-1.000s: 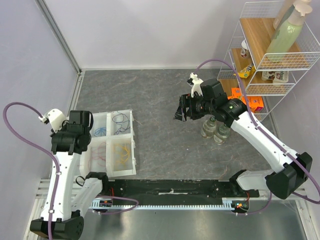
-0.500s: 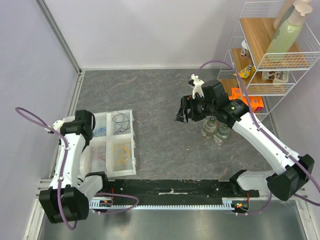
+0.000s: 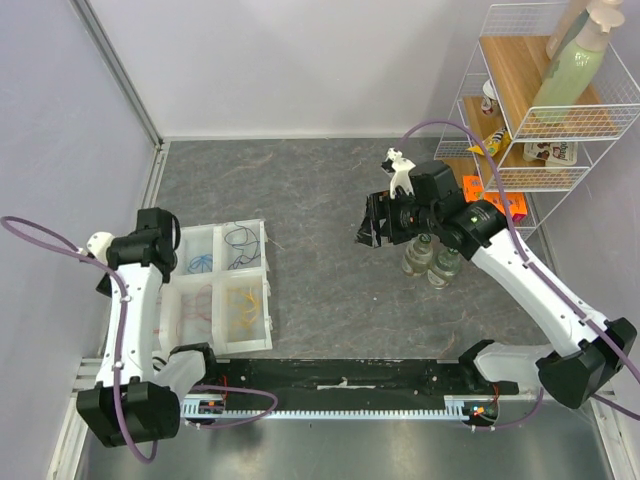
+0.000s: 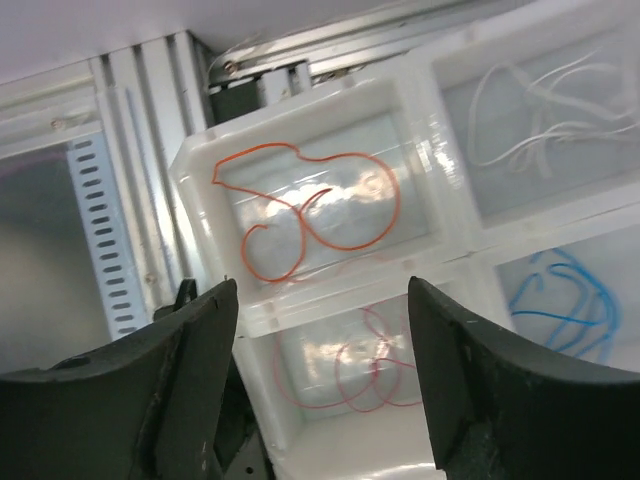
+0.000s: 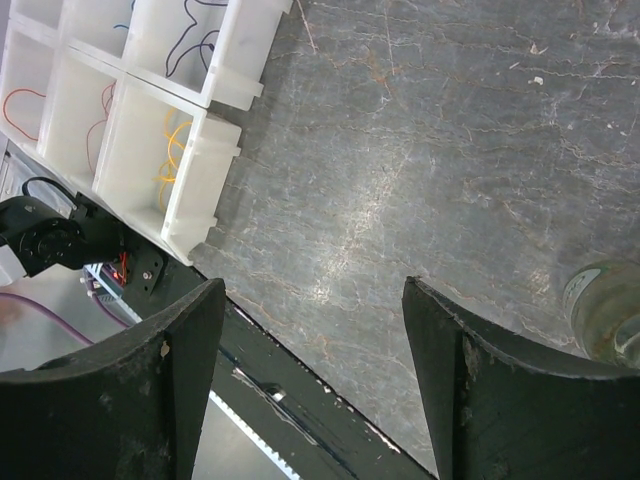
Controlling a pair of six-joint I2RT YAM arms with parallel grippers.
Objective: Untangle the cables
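Observation:
The cables lie sorted in a white compartment tray point(image 3: 270, 285) at the left. In the top view I see a dark loop point(image 3: 240, 238), a blue one point(image 3: 200, 263), a yellow one point(image 3: 243, 305) and a red one point(image 3: 197, 306). My left gripper point(image 4: 320, 400) hangs open over the tray's left side with nothing between its fingers. Below it lie an orange loop point(image 4: 310, 210), a thin red loop point(image 4: 375, 355), white wires point(image 4: 530, 110) and blue wires point(image 4: 560, 295). My right gripper point(image 5: 313, 390) stands open and empty above the bare tabletop, right of the tray point(image 5: 190, 200).
Two glass bottles point(image 3: 430, 260) stand under the right arm; one shows at the edge of the right wrist view point(image 5: 605, 310). A wire shelf point(image 3: 530, 110) with bottles and an orange item point(image 3: 500, 205) fills the back right. A black rail point(image 3: 340, 380) runs along the near edge.
My left gripper has gone from shut to open, and the left arm has swung and turned at the tray's left side. The right arm has shifted slightly right.

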